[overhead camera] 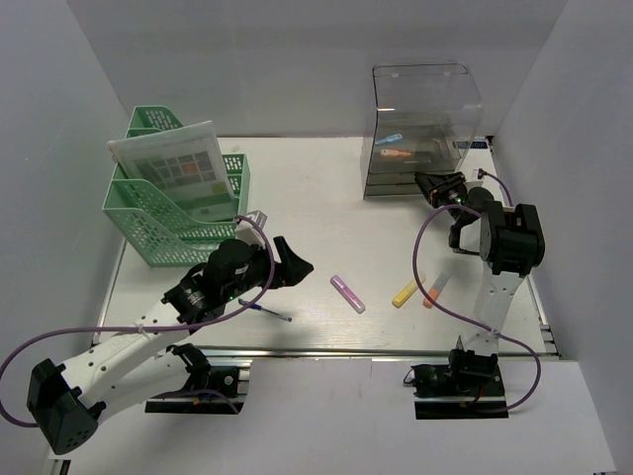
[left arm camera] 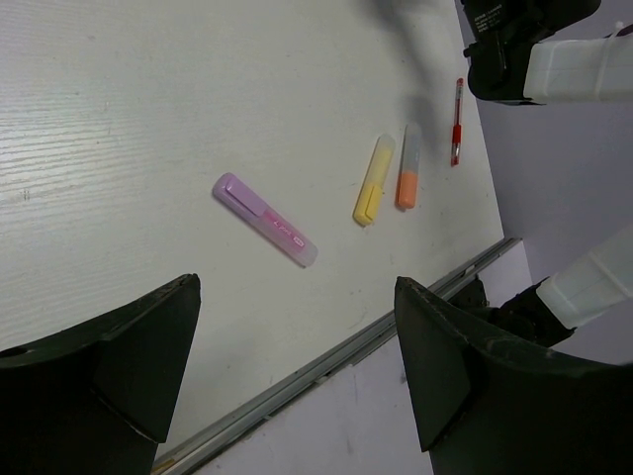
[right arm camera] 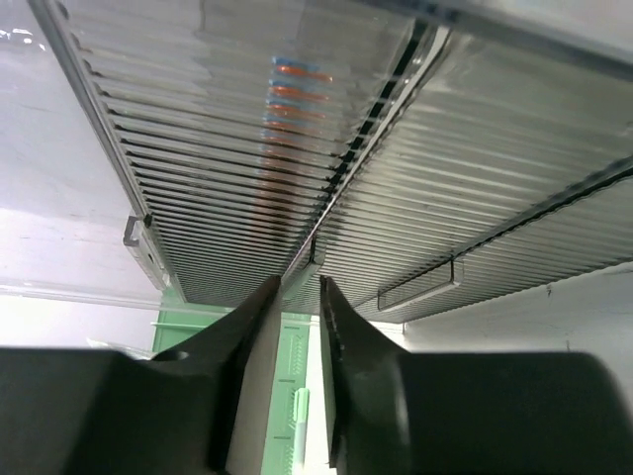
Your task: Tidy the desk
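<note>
Rail [overhead camera: 346, 351] of silver metal is running along the near edge of the desk [overhead camera: 297, 188], whose white tabletop is sitting between pale grey walls. I am watching the left gripper [left arm camera: 297, 317] hanging over the near-left part of the tabletop with its fingers spread wide apart and gripping nothing. A blue pen [overhead camera: 265, 312] is lying just beside it, close to the near edge.

Toward the middle of the near edge a purple highlighter [left arm camera: 264, 220] is lying at a slant. To its right a yellow highlighter [left arm camera: 373, 180] and an orange highlighter [left arm camera: 407, 166] are lying side by side, nearly touching. A red pen [left arm camera: 457, 124] is resting beyond them, near the right edge.

Farther back, green mesh file baskets [overhead camera: 168, 233] are standing along the left edge, holding a printed sheet [overhead camera: 178, 163] that is leaning upright. At the far-right corner a clear drawer unit [overhead camera: 425, 109] is standing with blue and orange pens [overhead camera: 394, 153] inside. I am seeing the right gripper [overhead camera: 438, 184] pointing at the unit's front, its fingers standing a narrow slit apart, the green basket showing through the gap.
</note>
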You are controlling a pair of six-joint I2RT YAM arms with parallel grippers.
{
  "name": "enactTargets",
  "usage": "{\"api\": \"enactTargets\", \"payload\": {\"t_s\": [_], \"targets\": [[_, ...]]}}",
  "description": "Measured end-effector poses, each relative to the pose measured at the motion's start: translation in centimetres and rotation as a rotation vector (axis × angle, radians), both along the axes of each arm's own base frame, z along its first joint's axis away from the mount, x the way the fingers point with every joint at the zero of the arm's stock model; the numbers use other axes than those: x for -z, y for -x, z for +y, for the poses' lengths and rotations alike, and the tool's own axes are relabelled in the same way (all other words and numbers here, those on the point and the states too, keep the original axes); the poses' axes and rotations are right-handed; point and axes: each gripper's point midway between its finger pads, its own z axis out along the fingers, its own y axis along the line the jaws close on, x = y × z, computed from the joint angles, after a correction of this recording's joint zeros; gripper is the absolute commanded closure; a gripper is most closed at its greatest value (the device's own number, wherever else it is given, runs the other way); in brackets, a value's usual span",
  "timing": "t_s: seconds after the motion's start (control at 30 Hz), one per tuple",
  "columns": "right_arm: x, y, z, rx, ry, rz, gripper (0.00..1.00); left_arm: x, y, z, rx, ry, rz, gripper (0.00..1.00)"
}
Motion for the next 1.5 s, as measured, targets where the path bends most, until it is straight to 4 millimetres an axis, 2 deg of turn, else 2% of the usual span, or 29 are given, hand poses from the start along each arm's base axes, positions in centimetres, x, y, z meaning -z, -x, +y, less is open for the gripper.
{"api": "enactTargets", "payload": {"t_s": [0.33,0.73,0.87,1.07,1.5], "targets": [[0.0,-0.1,-0.4,0.012,-0.009,0.004,0.72,0.3,0.1,0.1,-0.003,-0.001,0.006,0.11],[0.5,-1.2,-0.9,0.008,-0.039,0.009,0.7,0.4,0.1,0.1,-0.005,0.0,0.011,0.11],[0.4,-1.5,-0.9,0.001,-0.05,0.008,0.64,0.4,0.1,0.1,-0.007,0.001,0.013,0.11],[0.4,-1.7,-0.8,-0.011,-0.059,0.008,0.76,0.5,0.1,0.0,-0.006,0.002,0.017,0.11],[0.0,-1.9,-0.9,-0.014,-0.076,0.01,0.92,0.5,0.1,0.1,-0.008,0.002,0.017,0.12]]}}
